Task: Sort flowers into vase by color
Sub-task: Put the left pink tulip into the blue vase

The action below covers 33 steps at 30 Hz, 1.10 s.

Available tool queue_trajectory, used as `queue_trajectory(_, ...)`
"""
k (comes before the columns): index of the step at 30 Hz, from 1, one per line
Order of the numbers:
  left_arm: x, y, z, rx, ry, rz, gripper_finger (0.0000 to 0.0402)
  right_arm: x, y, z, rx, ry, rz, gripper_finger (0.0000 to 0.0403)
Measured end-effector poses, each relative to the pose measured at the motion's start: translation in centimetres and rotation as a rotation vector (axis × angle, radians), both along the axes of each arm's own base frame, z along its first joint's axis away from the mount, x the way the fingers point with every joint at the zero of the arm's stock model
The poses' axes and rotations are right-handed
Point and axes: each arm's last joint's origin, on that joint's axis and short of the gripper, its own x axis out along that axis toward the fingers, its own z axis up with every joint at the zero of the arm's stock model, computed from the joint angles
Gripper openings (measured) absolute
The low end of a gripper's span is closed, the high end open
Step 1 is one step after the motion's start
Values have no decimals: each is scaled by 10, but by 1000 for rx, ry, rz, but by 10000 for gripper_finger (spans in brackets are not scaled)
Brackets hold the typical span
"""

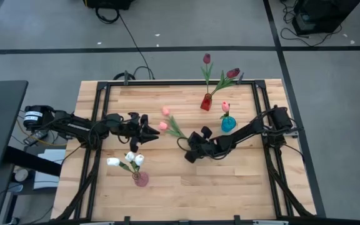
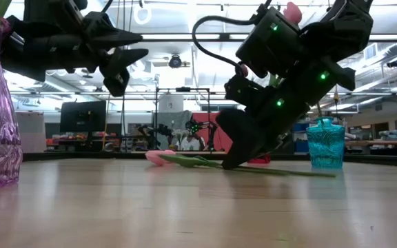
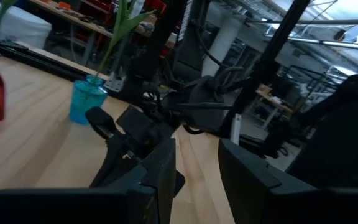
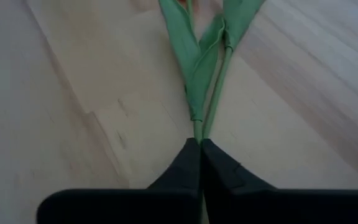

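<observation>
right gripper (image 4: 201, 149) pinched on two green stems (image 4: 219, 87) over wooden table (image 4: 73, 93).

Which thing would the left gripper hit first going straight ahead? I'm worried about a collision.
Probably the right gripper, which lies directly ahead of the left gripper; the pink tulips lie on the table between them, though depth is unclear.

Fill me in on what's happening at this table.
The robot is sorting tulips into vases by color. The right gripper has closed on the stems of two pink tulips lying on the table. The left gripper hovers nearby, holding nothing. The red vase, blue vase and purple vase already hold flowers.
</observation>
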Motion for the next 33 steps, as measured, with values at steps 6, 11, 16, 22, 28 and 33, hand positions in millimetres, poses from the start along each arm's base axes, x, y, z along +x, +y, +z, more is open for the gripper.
queue_trajectory(6, 0, -1, 2, -6, -20, -26, 127, -1, 8, 15, 14, -52, 27, 5)
queue_trajectory(11, 0, 0, 3, -5, -26, -24, 127, -2, 12, 25, -16, -89, 15, 2)
queue_trajectory(16, 0, 0, 3, -5, -26, -24, 127, -3, 13, 29, -17, -107, 18, 1)
queue_trajectory(22, 0, 0, 3, -5, -25, -24, 127, -2, 13, 30, -27, -115, 7, 0)
queue_trajectory(28, 0, 0, 3, -5, -25, -24, 127, -2, 13, 31, -27, -122, 6, 0)
queue_trajectory(33, 0, 0, 3, -5, -25, -24, 127, -2, 13, 31, -28, -123, 6, 0)
